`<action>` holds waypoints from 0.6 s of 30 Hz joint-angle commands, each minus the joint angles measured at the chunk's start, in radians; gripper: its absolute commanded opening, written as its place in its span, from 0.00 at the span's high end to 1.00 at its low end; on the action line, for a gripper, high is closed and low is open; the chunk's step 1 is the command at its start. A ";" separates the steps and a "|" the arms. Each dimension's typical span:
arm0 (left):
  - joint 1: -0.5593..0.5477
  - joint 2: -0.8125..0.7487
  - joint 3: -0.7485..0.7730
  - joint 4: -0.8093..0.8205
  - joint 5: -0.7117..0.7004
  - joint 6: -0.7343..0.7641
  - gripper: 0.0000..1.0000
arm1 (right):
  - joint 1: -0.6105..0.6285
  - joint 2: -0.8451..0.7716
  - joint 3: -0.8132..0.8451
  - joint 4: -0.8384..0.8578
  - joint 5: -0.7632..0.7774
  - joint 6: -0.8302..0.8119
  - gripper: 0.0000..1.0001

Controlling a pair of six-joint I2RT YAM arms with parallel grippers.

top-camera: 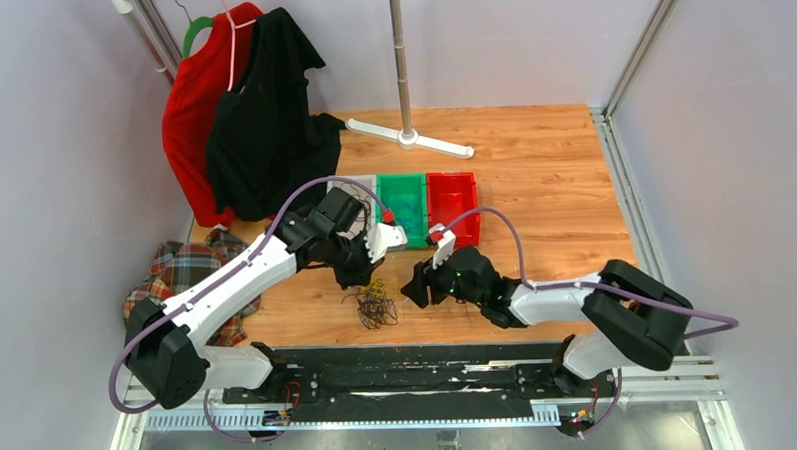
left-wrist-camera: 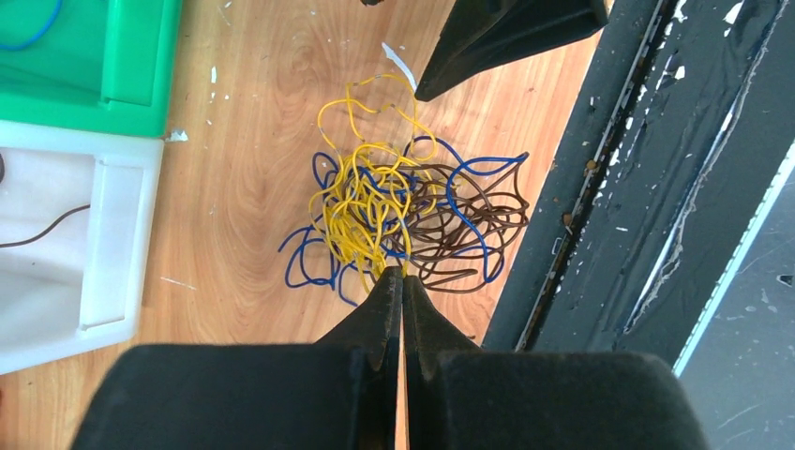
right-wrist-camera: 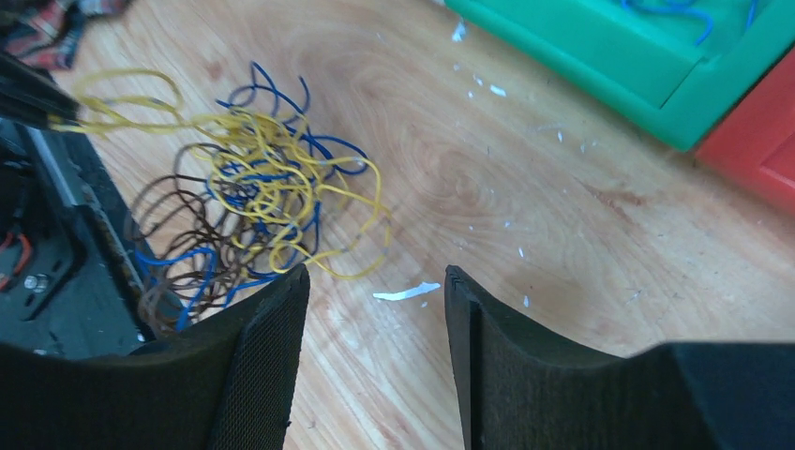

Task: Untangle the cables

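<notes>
A tangle of thin yellow, blue and brown cables [top-camera: 375,304] lies on the wooden table near its front edge; it also shows in the left wrist view [left-wrist-camera: 403,220] and the right wrist view [right-wrist-camera: 244,202]. My left gripper [left-wrist-camera: 402,274] is shut on a yellow cable [left-wrist-camera: 361,202] at the near side of the tangle, above it in the top view [top-camera: 361,271]. My right gripper [right-wrist-camera: 375,277] is open and empty, just right of the tangle [top-camera: 417,284]; its left finger [right-wrist-camera: 272,319] is beside the brown and blue loops.
White [top-camera: 368,182], green [top-camera: 406,207] and red [top-camera: 452,205] bins stand side by side behind the arms. The green bin holds a blue wire [right-wrist-camera: 670,9]; the white bin [left-wrist-camera: 56,244] holds a dark wire. A stand base, hanging clothes and a plaid cloth lie at back and left.
</notes>
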 commanded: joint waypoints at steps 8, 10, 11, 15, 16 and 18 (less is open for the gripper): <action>-0.006 -0.027 -0.006 0.030 -0.019 0.032 0.99 | 0.012 0.240 0.166 0.066 -0.084 0.030 0.47; -0.006 -0.028 -0.006 0.030 -0.021 0.032 0.99 | 0.013 0.278 0.192 0.076 -0.112 0.039 0.53; -0.006 -0.029 -0.006 0.030 -0.022 0.031 0.99 | 0.012 0.293 0.199 0.079 -0.120 0.044 0.57; -0.006 -0.040 -0.005 0.026 -0.028 0.031 0.99 | 0.013 0.307 0.194 0.097 -0.115 0.054 0.73; -0.006 -0.042 -0.005 0.025 -0.030 0.032 0.99 | 0.012 0.302 0.189 0.101 -0.111 0.053 0.78; -0.006 -0.047 -0.005 0.020 -0.039 0.038 0.99 | 0.009 0.272 0.176 0.102 -0.094 0.046 0.90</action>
